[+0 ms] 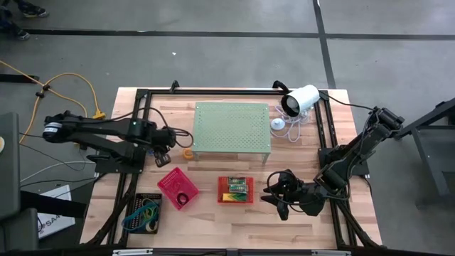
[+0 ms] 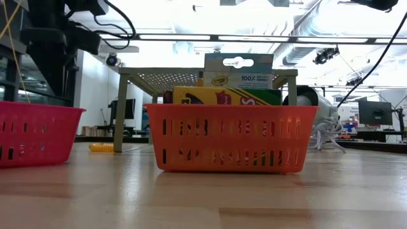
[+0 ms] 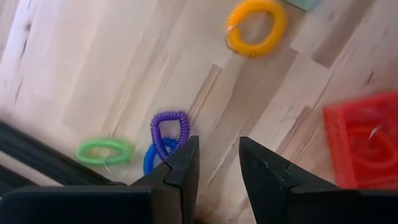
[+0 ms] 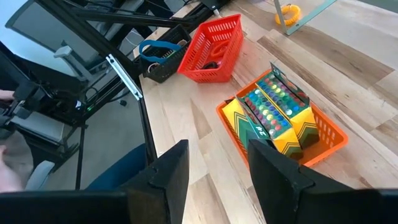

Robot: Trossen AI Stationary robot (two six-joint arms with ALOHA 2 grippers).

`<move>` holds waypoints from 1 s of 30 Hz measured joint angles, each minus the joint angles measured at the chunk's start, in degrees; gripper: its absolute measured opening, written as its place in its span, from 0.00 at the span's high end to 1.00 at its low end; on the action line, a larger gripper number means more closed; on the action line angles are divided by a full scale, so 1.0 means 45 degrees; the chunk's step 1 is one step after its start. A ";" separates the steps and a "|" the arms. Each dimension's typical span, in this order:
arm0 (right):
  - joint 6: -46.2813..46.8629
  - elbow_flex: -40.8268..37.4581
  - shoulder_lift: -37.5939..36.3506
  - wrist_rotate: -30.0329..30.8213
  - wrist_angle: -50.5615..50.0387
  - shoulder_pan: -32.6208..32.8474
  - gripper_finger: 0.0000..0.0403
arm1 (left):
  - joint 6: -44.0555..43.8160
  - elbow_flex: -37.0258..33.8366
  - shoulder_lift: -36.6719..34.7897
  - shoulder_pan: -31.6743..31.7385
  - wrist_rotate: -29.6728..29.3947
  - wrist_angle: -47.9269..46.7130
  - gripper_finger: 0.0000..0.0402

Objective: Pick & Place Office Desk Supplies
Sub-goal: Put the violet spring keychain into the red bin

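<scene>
Four coiled rings lie flat on the bare wood under the left gripper (image 3: 216, 163): orange ring (image 3: 255, 26), purple ring (image 3: 169, 126), green ring (image 3: 104, 151) and a blue ring (image 3: 153, 157) partly hidden by a finger. Purple loop is pinched into an oval, long axis running away from the fingers; blue touches it. Left fingers are spread, nothing between them. Orange tray (image 4: 329, 134) holds two crayon packs (image 4: 273, 112) standing on edge, side by side, long axes parallel to the tray's long side. Right gripper (image 4: 214, 177) hovers near that tray, fingers parted, empty. Red tray (image 4: 214, 48) and black tray (image 4: 163, 59) sit further along the table's front edge.
</scene>
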 joint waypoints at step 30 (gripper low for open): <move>0.0000 0.0000 0.0000 0.0000 0.0000 0.0001 0.63 | -0.0428 0.0000 0.1895 -0.0989 0.0094 -0.0273 0.74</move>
